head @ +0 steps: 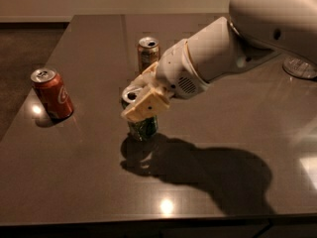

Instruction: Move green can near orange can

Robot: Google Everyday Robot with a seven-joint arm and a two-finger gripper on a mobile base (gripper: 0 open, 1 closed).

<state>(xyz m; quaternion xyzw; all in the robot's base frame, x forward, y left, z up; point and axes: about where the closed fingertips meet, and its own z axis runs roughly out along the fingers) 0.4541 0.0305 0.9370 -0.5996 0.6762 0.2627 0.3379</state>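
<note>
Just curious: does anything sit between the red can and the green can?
Nothing: in the camera view only bare table separates the red can from the green can, which the gripper clasps.

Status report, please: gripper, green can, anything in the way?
Gripper at the green can, jaws shut on it. Orange can just behind, apart. Nothing else between them; red can off to the side.

Just one camera here, sitting high and tilted down over the dark table [89,182], facing the far edge and the pale wall behind it (mount spot, can't tell). It's pretty close in: the table's near edge runs along the bottom of the frame, the arm [223,58] comes in from the upper right, and the gripper [142,97] sits centre-left, clamped on the green can [143,127].
</note>
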